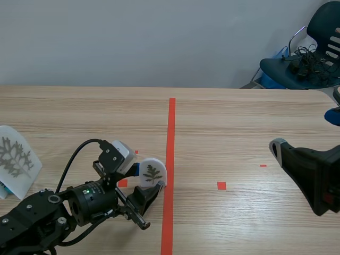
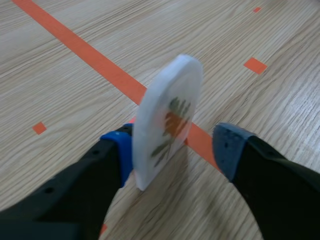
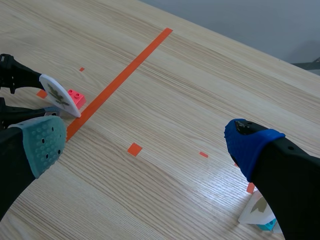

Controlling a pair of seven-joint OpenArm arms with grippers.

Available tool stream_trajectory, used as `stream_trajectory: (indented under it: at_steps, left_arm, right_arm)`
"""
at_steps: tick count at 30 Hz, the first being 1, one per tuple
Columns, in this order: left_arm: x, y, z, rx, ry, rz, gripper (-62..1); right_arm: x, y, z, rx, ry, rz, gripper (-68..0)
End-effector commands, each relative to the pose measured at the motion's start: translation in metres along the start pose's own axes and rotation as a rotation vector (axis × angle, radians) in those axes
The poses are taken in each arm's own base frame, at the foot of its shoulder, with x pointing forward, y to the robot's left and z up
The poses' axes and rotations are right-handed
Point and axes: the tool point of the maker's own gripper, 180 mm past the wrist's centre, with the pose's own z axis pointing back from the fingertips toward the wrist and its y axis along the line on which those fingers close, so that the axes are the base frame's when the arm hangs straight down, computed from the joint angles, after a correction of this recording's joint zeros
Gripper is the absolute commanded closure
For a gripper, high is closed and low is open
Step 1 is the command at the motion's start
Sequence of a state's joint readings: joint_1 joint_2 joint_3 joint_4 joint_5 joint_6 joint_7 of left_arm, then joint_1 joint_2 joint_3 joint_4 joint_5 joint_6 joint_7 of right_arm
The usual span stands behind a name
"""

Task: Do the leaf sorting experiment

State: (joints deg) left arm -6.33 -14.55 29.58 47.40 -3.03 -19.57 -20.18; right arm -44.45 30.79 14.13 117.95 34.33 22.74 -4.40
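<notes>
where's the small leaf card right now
The small leaf card stands on edge just left of the long orange tape line in the scene view, between the left tool's fingers, touching one pad, clear of the other.

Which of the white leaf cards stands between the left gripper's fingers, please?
The rounded white card with the green leaf, upright by the orange-red line; the grey-leaf white card stands far from the left gripper.

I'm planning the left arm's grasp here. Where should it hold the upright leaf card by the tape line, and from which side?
Probably across its two flat faces, coming from the robot's side. The leaf card stands on edge and is thin, so its rim offers little hold; the closing left gripper straddles it, one pad against a face.
</notes>
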Motion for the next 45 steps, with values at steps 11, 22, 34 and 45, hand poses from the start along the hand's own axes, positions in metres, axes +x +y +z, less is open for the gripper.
stream_trajectory:
  at_steps: [11, 22, 34, 45]
  left_arm:
    - [0.022, -0.002, -0.001, -0.019, -0.065, 0.01, -8.3]
    - [0.066, 0.008, 0.064, 0.098, -0.16, 0.089, -6.7]
    - [0.019, 0.093, 0.159, 0.601, -0.117, 0.23, -6.7]
    - [-0.026, 0.142, 0.177, 0.802, -0.059, 0.275, -6.8]
  right_arm:
    - [0.006, -0.003, -0.001, -0.01, -0.029, -0.002, -67.9]
    - [0.006, -0.003, -0.001, -0.01, -0.028, -0.003, -67.9]
    - [0.006, -0.003, -0.001, -0.01, -0.029, -0.003, -67.9]
    - [0.007, -0.003, -0.001, -0.01, -0.03, -0.003, -67.9]
